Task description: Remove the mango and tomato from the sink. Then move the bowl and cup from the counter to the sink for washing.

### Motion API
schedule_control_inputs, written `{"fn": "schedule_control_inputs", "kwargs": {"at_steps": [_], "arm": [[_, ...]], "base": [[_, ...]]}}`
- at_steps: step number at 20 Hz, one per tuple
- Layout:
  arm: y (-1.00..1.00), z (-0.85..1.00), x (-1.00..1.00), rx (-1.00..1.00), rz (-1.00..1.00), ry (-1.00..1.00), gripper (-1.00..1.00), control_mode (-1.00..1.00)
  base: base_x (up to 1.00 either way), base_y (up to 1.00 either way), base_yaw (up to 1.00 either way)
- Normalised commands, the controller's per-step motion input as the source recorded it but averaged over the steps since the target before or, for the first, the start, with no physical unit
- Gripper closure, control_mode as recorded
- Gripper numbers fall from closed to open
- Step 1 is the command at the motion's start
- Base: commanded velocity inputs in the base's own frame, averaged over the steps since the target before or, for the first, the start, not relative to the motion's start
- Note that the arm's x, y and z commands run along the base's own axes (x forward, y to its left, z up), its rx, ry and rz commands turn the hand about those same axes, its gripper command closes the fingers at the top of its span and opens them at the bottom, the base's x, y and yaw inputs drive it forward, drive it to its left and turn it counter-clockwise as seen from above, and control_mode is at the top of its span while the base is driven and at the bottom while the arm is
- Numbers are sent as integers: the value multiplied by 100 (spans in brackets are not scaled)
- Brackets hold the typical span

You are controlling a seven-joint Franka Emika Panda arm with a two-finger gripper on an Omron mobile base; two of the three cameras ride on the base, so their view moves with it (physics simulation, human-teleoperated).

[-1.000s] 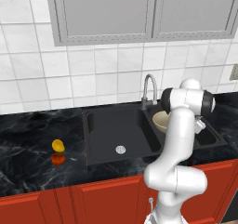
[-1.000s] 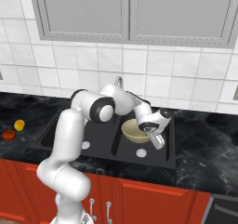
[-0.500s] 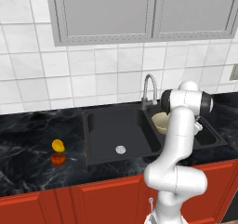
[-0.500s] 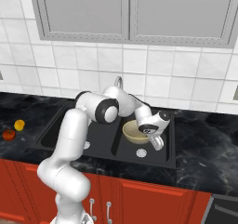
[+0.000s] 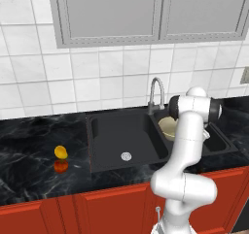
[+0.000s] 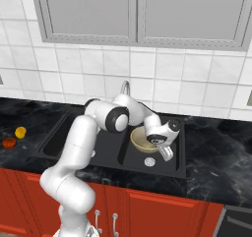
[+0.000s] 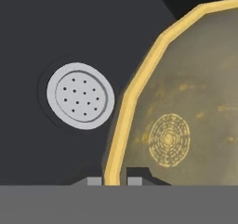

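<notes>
Pincer (image 7: 114,180) is closed on the rim of one bowl (image 7: 186,111), a fingertip on each side of the yellow edge, holding it tilted over the right basin of the sink (image 5: 97,131). One silver drain (image 7: 80,96) shows in the basin floor beside the bowl; the left basin has its own drain (image 5: 126,156). One mango (image 5: 61,152) and one tomato (image 5: 61,166) sit just beside each other on the table (image 5: 29,155), left of the sink.

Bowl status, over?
Gripper shut on bowl rim, over right basin of sink. Mango and tomato on counter. Nothing in the way.
</notes>
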Motion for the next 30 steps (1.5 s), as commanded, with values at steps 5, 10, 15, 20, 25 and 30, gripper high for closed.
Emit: {"fn": "schedule_control_inputs", "kwargs": {"at_steps": [5, 10, 15, 20, 25, 30], "arm": [[2, -20, 9, 0, -1, -4, 100, -100], [1, -6, 4, 0, 0, -4, 100, -100], [7, 0, 0, 0, 0, -3, 100, -100], [20, 0, -1, 0, -1, 0, 100, -100], [22, 1, 0, 0, 0, 0, 100, -100], [16, 0, 0, 0, 0, 0, 100, -100]], "base": [[0, 0, 0], [0, 0, 0], [0, 0, 0], [0, 0, 0], [0, 0, 0], [0, 0, 0]]}}
